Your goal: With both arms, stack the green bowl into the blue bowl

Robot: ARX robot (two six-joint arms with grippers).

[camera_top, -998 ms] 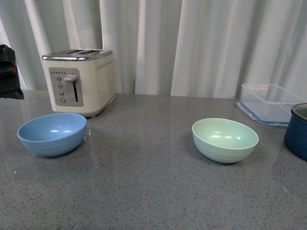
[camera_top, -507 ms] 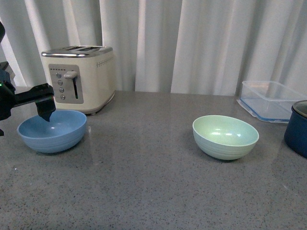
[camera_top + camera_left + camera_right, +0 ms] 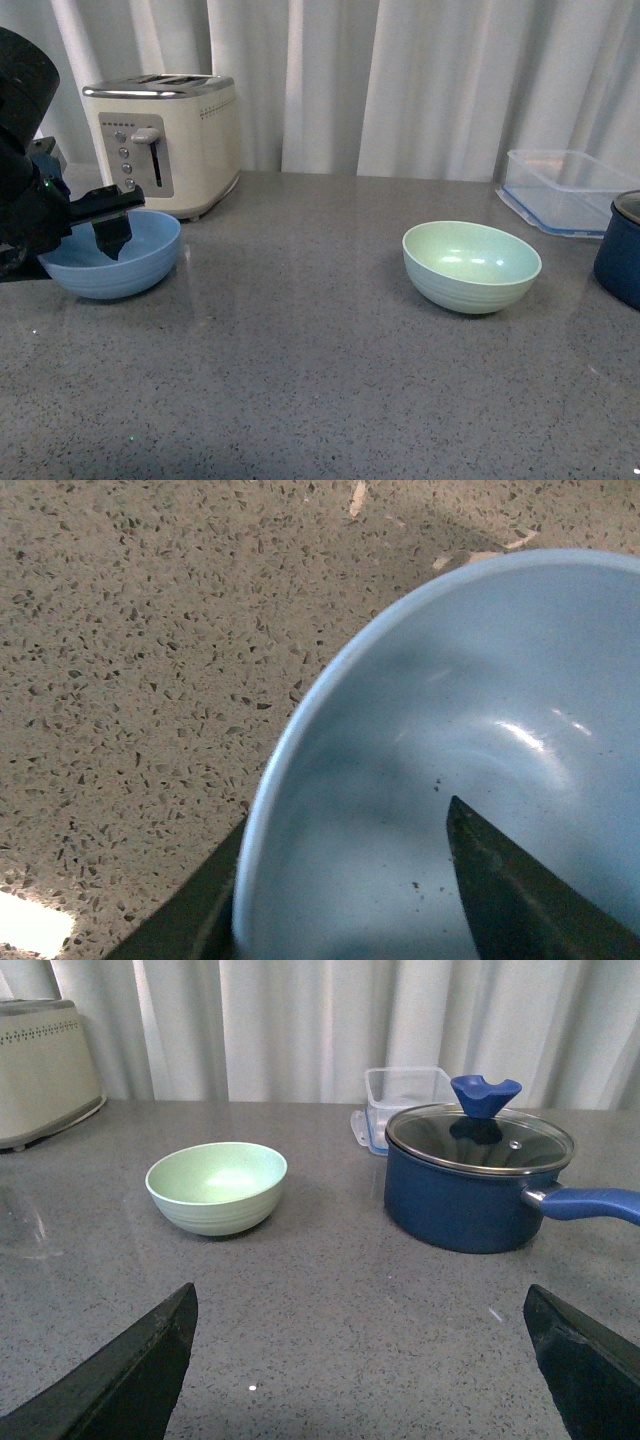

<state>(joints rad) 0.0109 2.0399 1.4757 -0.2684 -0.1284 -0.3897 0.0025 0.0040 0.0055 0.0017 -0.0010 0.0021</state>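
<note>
Straddling the blue bowl's (image 3: 120,275) rim at the table's left, the left gripper (image 3: 345,820) is unclenched, its outer finger mostly cut off. The right gripper (image 3: 360,1295) gapes wide, only its fingertips showing, well apart from the green bowl (image 3: 470,265).

Cream toaster (image 3: 165,140) back left; clear container (image 3: 560,190) back right; navy lidded pot (image 3: 470,1195) just beside it; white curtain (image 3: 400,80) behind.
</note>
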